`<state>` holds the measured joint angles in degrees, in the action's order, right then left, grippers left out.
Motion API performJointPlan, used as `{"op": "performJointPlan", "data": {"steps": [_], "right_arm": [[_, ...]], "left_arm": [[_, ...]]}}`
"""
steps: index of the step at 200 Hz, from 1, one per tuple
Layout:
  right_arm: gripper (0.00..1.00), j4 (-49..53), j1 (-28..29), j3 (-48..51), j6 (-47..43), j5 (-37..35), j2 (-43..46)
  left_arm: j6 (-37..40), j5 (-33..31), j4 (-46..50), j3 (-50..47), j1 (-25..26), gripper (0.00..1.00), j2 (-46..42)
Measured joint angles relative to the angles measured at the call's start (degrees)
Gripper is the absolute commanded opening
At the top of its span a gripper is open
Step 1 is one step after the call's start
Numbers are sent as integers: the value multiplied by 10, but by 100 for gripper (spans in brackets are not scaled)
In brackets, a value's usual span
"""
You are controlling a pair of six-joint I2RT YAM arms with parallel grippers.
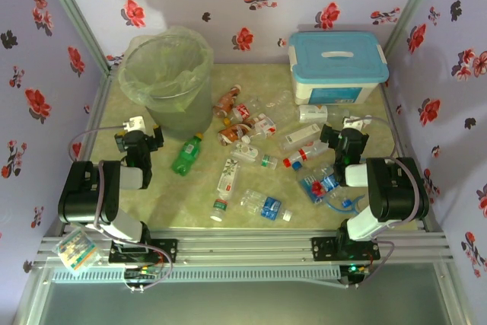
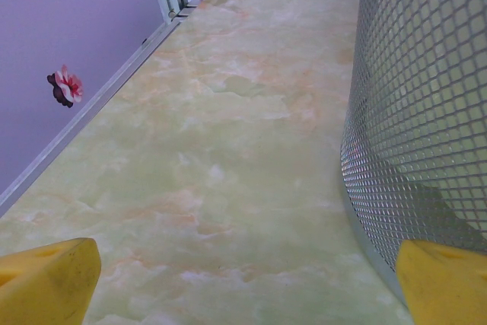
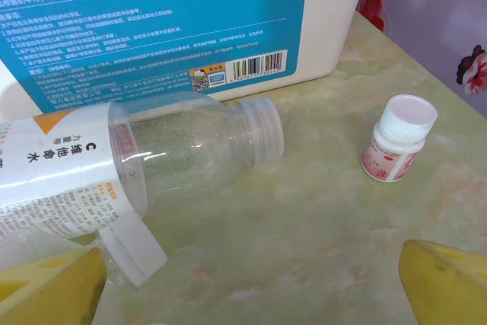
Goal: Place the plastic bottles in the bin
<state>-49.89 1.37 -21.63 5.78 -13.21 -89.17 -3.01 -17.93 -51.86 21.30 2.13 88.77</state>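
Observation:
The bin [image 1: 167,81], a round translucent bucket lined with a clear bag, stands at the back left. Plastic bottles lie scattered across the middle of the table: a green one [image 1: 187,154], orange-brown ones [image 1: 227,100], a white-labelled one [image 1: 226,180] and a blue-labelled one [image 1: 262,205]. My left gripper [image 1: 138,142] is open beside the bin, whose meshed wall [image 2: 426,112] rises just right of its fingers [image 2: 53,287]. My right gripper [image 3: 251,287] is open over bare table. A clear bottle with a white label [image 3: 175,154] lies ahead of it to the left, and a small white-capped bottle [image 3: 397,138] stands to the right.
A white box with a light-blue lid [image 1: 337,66] sits at the back right, its labelled side [image 3: 190,28] close behind the clear bottle. Flowered walls [image 1: 46,74] enclose the table on three sides. A metal rail [image 1: 243,245] runs along the near edge.

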Motion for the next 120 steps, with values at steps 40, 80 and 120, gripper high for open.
{"op": "performJointPlan", "data": {"steps": [40,80,120], "right_arm": [[99,0,0,0,0,4,0],[99,0,0,0,0,8,0],[99,0,-1,0,0,11,0]], "left_arm": [[0,0,0,0,0,100,0],[0,7,0,0,-4,100,0],[0,12,0,0,-5,100,0]]}}
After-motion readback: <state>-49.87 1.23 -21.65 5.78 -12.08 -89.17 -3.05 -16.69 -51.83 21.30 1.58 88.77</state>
